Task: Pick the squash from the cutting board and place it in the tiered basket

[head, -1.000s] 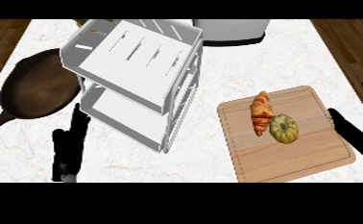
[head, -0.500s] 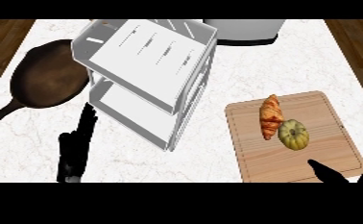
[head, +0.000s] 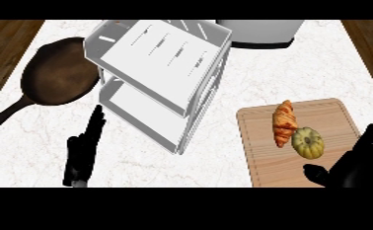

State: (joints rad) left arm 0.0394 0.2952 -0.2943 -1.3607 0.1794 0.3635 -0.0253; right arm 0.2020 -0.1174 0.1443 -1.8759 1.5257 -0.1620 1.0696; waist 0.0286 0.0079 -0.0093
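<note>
White marbled counter point(head: 291, 76), seen from steeply above, is filling nearly the whole view. The squash point(head: 308, 142), small, ribbed and yellow-green, is lying on the cutting board point(head: 266, 165) at the view's right. It is sitting near the middle of the board's width, roughly midway along the board's length. A croissant point(head: 284, 123) is lying just to its left on the same board, its long axis running away from the robot; whether the two are touching cannot be told.

The right hand point(head: 350, 167) is showing at the lower right corner, hovering over the board's near right corner. It is just short of the squash and apart from it. Its fingers are stretching up along the view's right edge, uncurled, and its thumb is sticking out to the left, spread away from them. The hand is holding nothing.

The tiered basket point(head: 157, 56), white with two slotted shelves, is standing near the counter's middle, left of the board and well apart from the squash. The left hand point(head: 82, 150) is resting low at the view's left, in front of the basket. Its fingers are lying straight and together, pointing away from the robot, and carrying nothing.

A dark frying pan point(head: 58, 73) is sitting at the far left, its handle pointing toward the lower left. A grey pot point(head: 258, 34) is standing behind the basket at the counter's far edge.
</note>
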